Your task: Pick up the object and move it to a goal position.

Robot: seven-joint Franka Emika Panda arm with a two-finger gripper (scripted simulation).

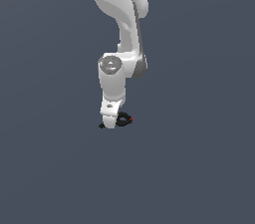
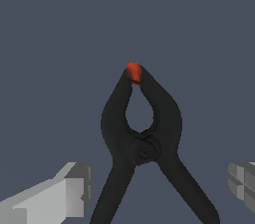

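wrist view, nearest first: gripper (image 2: 158, 188) w/ jaws spread wide, one finger each side of the clamp (image 2: 144, 143), neither touching it. the clamp lies flat on the bench (image 1: 199, 168) btwn them, handles toward the camera, red-orange tip (image 2: 134, 72) pointing away. looks like pre-grasp: arm is low over the clamp, next move prob. close on the pivot/handles, then lift. no brand or writing readable.
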